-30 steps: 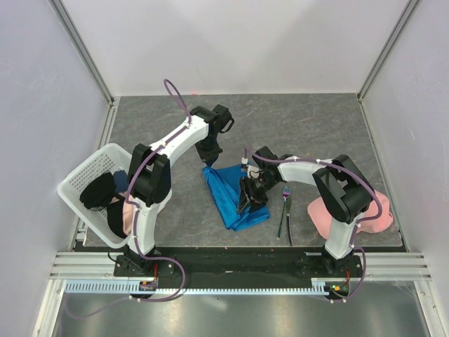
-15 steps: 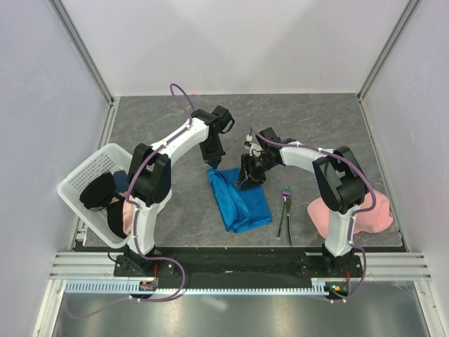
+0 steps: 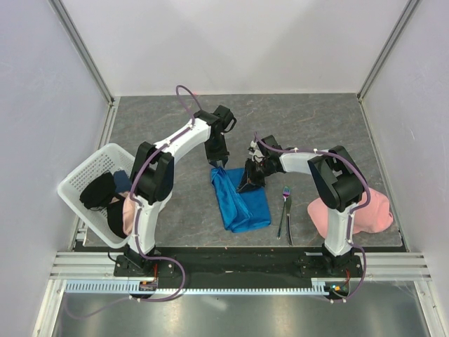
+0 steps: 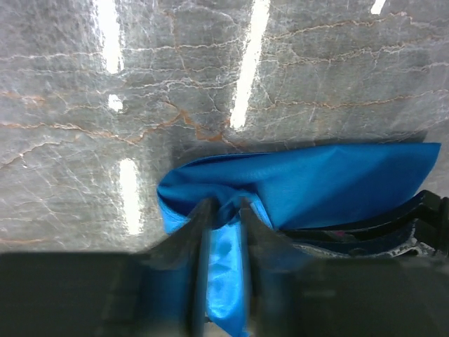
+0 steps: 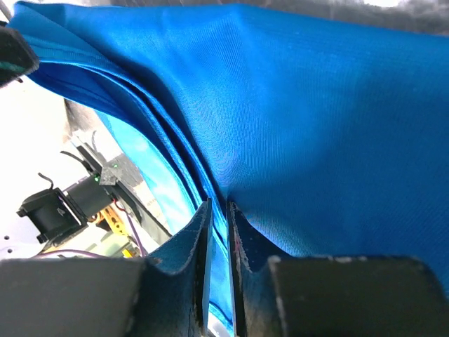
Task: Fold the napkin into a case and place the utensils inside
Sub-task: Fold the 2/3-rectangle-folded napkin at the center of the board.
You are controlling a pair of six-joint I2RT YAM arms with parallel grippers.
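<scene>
The bright blue napkin (image 3: pixel 240 202) lies folded in layers at mid table, with both grippers at it. My left gripper (image 3: pixel 219 166) is partly open at its far left corner; the wrist view shows blue cloth (image 4: pixel 302 182) between the fingers (image 4: pixel 188 242). My right gripper (image 3: pixel 247 184) is shut on the folded layer's edge, mid-napkin; its wrist view is filled with layered blue fabric (image 5: pixel 316 126) clamped between the fingers (image 5: pixel 203 232). The fork (image 3: pixel 284 198) and knife (image 3: pixel 280 221) lie side by side on the table just right of the napkin.
A white basket (image 3: pixel 84 179) with dark and pink items stands at the left edge. A pale pink cloth (image 3: pixel 351 214) lies at the right by the right arm's base. Grey walls and metal rails enclose the table.
The left gripper barely moved, the right gripper moving farther back and shutting on the fold mid-napkin. The cloth still lies folded in layers at mid table.
</scene>
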